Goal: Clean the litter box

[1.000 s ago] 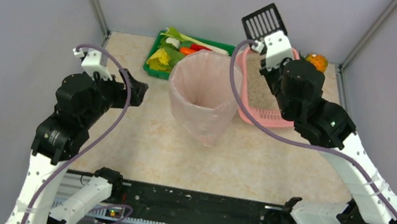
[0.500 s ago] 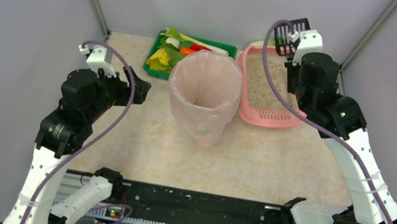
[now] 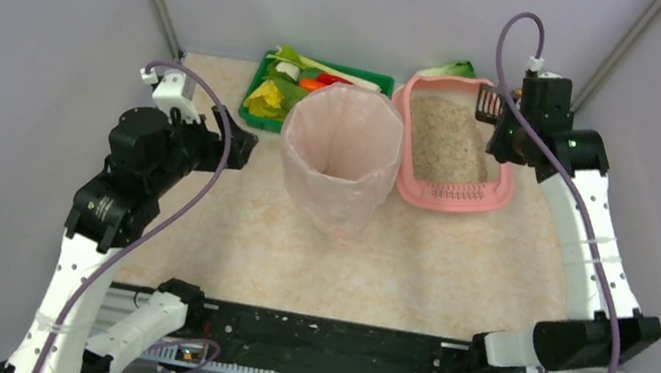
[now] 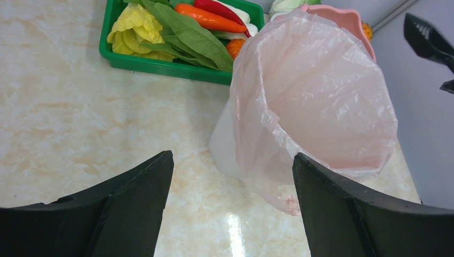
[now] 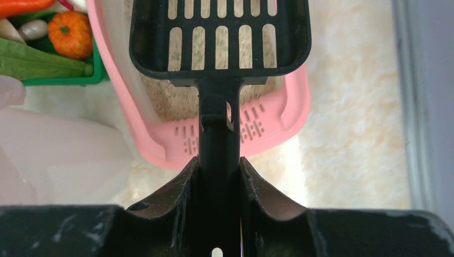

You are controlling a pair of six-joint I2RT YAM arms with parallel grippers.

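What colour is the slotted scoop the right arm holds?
Black. The scoop shows best in the right wrist view.

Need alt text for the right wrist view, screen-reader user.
The right gripper, jaws shut on the handle of a black slotted plastic scoop, holds it over the pink plastic litter box of beige litter. At left: a green plastic vegetable tray and a translucent pink bag-lined bin.
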